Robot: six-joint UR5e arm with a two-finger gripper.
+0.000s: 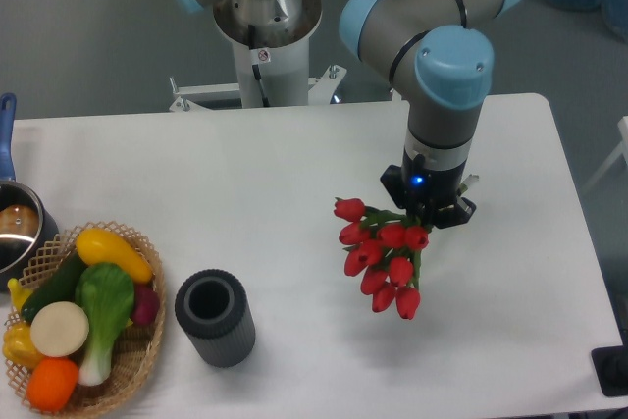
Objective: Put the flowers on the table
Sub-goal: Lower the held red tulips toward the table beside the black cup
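one bunch of flowers (378, 260) hangs from the end effector (424, 215), red tulip buds pointing down and toward the camera, green stems and a few leaves running up into the dark fingers. i count about ten buds, packed close, the topmost one sticking out to the left of the rest, the lowest at the bottom tip of the bunch. the end effector is clenched on the flowers at the stem end, a small blue light glowing on the wrist just above. the bunch is over the right half of the counter (294, 174); whether the lowest buds touch the white surface i cannot tell, though a faint shadow lies just under them.

one dark ribbed cylinder (215, 318) stands upright near the front edge, its hollow top open, well apart from the flowers on their left. one wicker basket (140, 348) sits at the front left corner, just beside the cylinder, holding toy vegetables: one yellow squash, one green leafy piece, one dark green cucumber, one orange round piece, one pale disc, one purple piece half hidden, and a yellow one at the left rim. one metal pot (18, 228) with a blue handle is cut off by the left edge, touching or nearly touching the basket.
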